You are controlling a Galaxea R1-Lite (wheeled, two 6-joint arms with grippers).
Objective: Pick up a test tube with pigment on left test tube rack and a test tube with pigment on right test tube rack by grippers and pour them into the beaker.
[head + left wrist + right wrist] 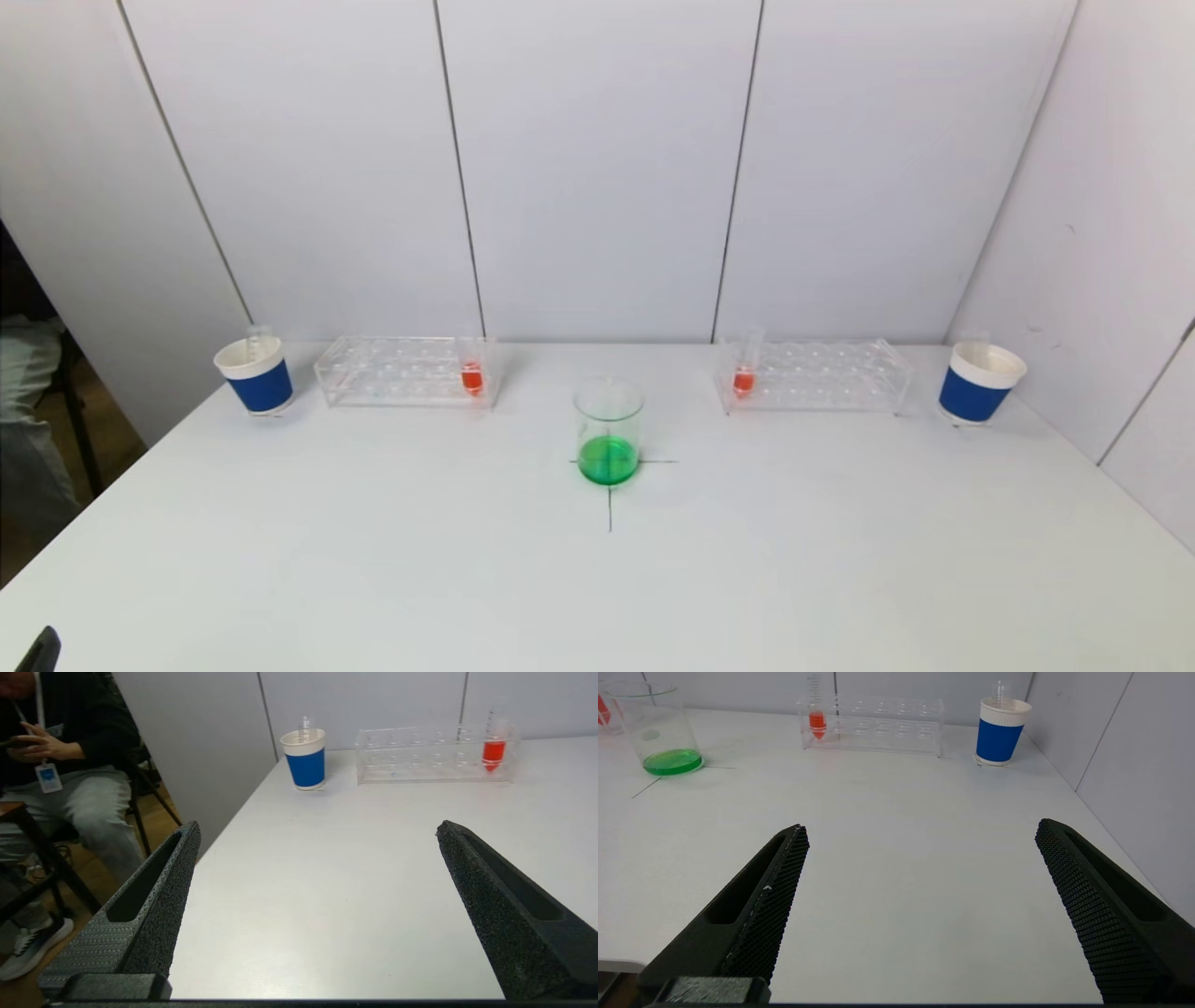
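Observation:
A glass beaker with green liquid stands on a cross mark at the table's middle; it also shows in the right wrist view, beaker. The clear left test tube rack holds one tube of red pigment at its inner end, seen too as tube. The right test tube rack holds a red tube, also tube. My left gripper hangs open over bare table near the front left edge. My right gripper is open near the front right, empty.
A blue-and-white paper cup with an empty tube stands left of the left rack; another cup stands right of the right rack. Wall panels close the back and right side. A seated person is beyond the table's left edge.

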